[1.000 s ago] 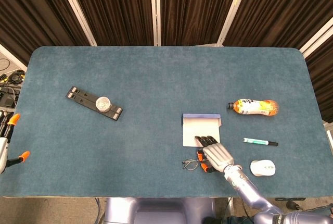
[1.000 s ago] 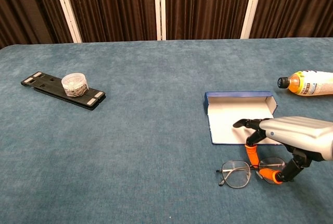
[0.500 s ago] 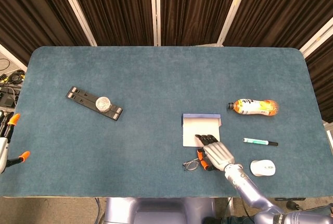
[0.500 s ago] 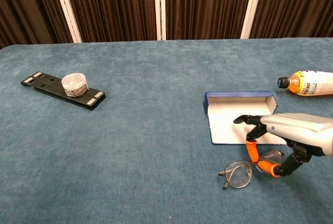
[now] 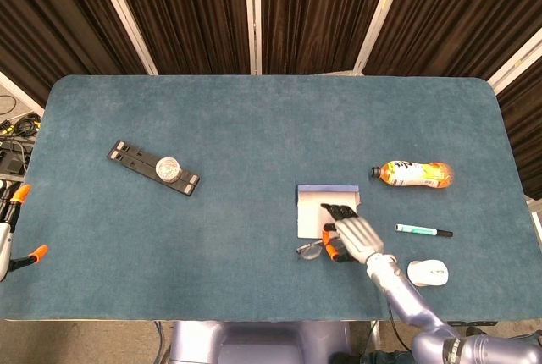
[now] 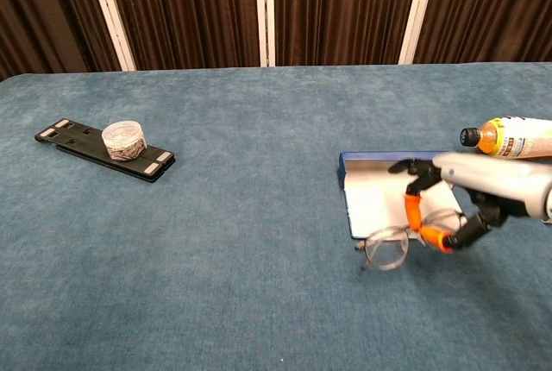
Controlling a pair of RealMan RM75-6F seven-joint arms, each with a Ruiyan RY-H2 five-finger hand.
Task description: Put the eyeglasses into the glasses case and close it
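The open glasses case (image 5: 317,205) (image 6: 369,194), blue outside and white inside, lies right of the table's middle. My right hand (image 5: 351,234) (image 6: 470,194) pinches the wire-rimmed eyeglasses (image 5: 310,250) (image 6: 388,248) by their bridge and holds them lifted just over the case's near edge. One round lens hangs to the left of the hand, tilted; the other is mostly hidden behind the fingers. At the far left edge of the head view only orange-tipped parts of my left hand (image 5: 12,220) show, away from the objects.
An orange drink bottle (image 5: 413,173) (image 6: 514,137) lies right of the case. A green pen (image 5: 423,230) and a white mouse (image 5: 428,273) sit near the front right. A black strip with a small round jar (image 5: 168,167) (image 6: 122,139) rests at the left.
My right hand has raised the eyeglasses off the table and carried them away from the front edge to the case's near rim. The case has not moved.
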